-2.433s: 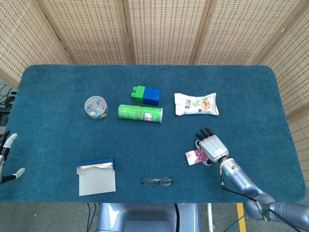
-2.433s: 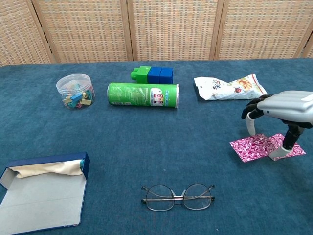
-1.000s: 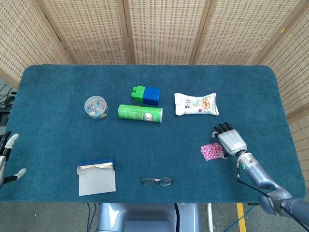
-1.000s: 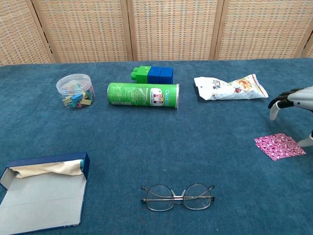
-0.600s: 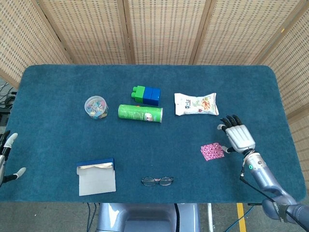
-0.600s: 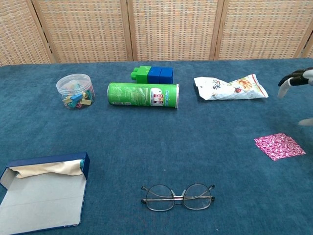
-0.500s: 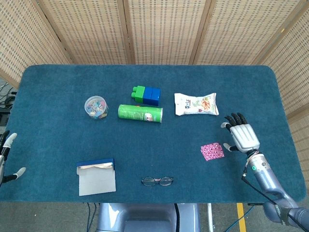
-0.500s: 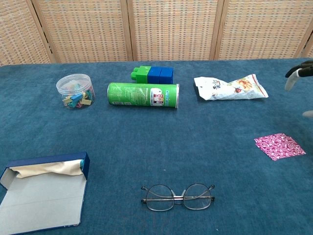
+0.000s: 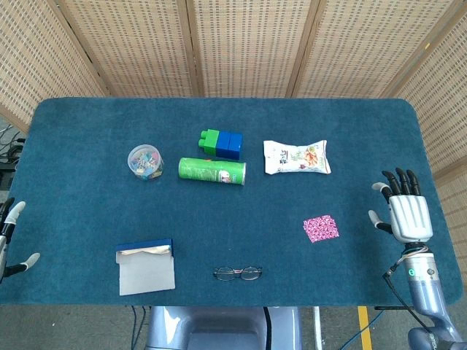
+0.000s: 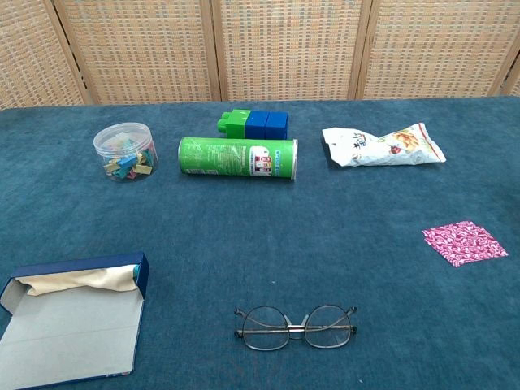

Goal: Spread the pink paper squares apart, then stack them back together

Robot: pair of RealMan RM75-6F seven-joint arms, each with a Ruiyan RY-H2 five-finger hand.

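One robot hand (image 9: 407, 212) splayed, empty

The head view looks steeply down from above, covering the whole tabletop (image 9: 87, 204). The chest view sits low and closer, facing the rear screens. Both share the tabletop's central objects.

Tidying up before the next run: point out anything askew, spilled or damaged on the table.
Nothing is spilled or visibly damaged. The green can lies on its side, the glasses case sits open, and the pink paper squares lie in one pile turned at an angle to the table edge.
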